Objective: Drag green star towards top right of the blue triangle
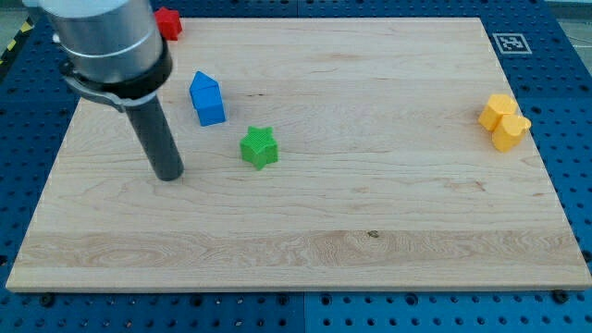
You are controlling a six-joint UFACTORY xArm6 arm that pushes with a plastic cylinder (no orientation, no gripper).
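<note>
At left of frame, the dark rod's tip (pixel 170 175), which has no jaws, rests on the wooden board (pixel 370 203), left of the green star block (pixel 259 147) and below-left of the blue house-shaped block (pixel 207 98).

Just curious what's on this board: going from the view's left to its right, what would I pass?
Tip → blue block → green star → yellow block. The red block's place is unclear: the arm partly hides it.

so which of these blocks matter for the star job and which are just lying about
In the job: green star; blue triangle, up-left of the star; my tip, left of the star, touching neither.
Lying about: red block, at the top edge; yellow block, far right.
</note>
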